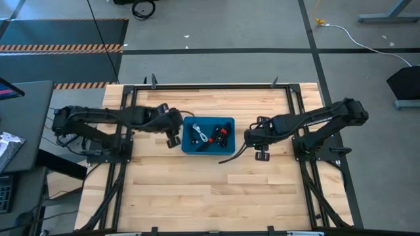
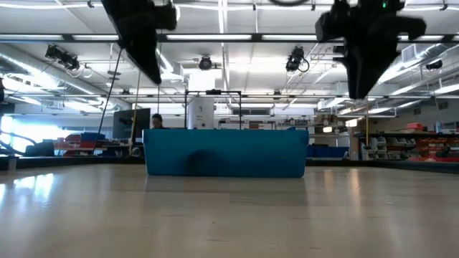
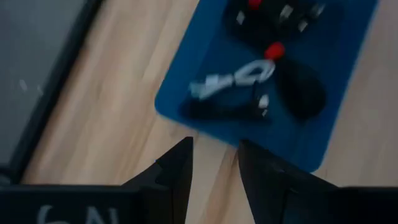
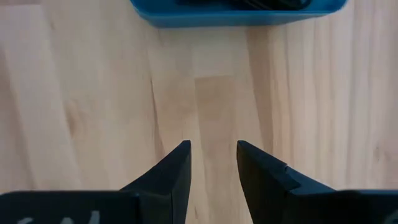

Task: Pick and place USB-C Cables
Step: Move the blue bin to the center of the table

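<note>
USB-C cables (image 1: 209, 136) all lying inside a blue bin (image 1: 188, 145) at the middle of the wooden worktop (image 1: 197, 190). White-grey cable (image 3: 233, 79) stretched across the bin floor, black bundles around it, one black cable with a red band (image 3: 274, 50) just beside the white one. More black bundles heaped toward the bin's right half in the high view, red marks showing among them. Bin seen in the low view as a plain blue wall (image 2: 226, 152), contents hidden behind it.

Left end effector (image 1: 173, 134) hovering just beside the bin's left wall, above the worktop, fingers (image 3: 176, 168) apart by a narrow gap, nothing held between them; bin edge and cables just ahead of the tips in the left wrist view.

Right end effector (image 1: 252, 143) hanging over bare worktop near the bin's right side, not touching it, fingers (image 4: 175, 167) likewise parted by a narrow gap and holding nothing; bin wall (image 4: 236, 14) farther ahead in the right wrist view.

Both arms raised clear of the worktop in the low view, dark shapes entering from above on either side of the bin.
</note>
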`<action>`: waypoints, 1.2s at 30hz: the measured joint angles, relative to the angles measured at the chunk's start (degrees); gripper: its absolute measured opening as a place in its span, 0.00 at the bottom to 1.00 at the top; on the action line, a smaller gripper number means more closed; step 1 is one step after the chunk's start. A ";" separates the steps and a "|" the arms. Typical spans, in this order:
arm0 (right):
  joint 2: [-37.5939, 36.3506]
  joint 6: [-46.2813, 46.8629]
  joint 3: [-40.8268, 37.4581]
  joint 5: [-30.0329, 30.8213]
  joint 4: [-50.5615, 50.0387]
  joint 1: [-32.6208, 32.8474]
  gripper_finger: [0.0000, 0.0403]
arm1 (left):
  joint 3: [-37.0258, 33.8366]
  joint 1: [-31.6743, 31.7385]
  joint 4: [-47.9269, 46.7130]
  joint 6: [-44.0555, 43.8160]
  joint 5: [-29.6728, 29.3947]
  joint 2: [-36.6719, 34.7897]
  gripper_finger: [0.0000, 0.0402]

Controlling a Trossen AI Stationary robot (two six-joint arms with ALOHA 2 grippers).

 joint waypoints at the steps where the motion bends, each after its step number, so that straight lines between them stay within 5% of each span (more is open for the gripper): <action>1: -0.26 -0.64 -1.95 -0.03 2.36 -0.53 0.33 | 0.04 1.43 -0.85 0.02 1.64 0.76 0.33; 9: -0.07 -6.06 -9.36 -0.92 12.11 -7.86 0.33 | 0.00 9.74 -7.00 6.35 11.21 11.76 0.33; 15: 0.46 -10.02 -10.07 -1.41 14.21 -13.41 0.33 | -0.02 12.74 -11.84 8.08 11.92 18.87 0.33; 36: 0.50 -16.13 -18.30 -7.23 36.25 -16.10 0.33 | 0.00 11.77 -0.04 10.89 21.36 20.96 0.33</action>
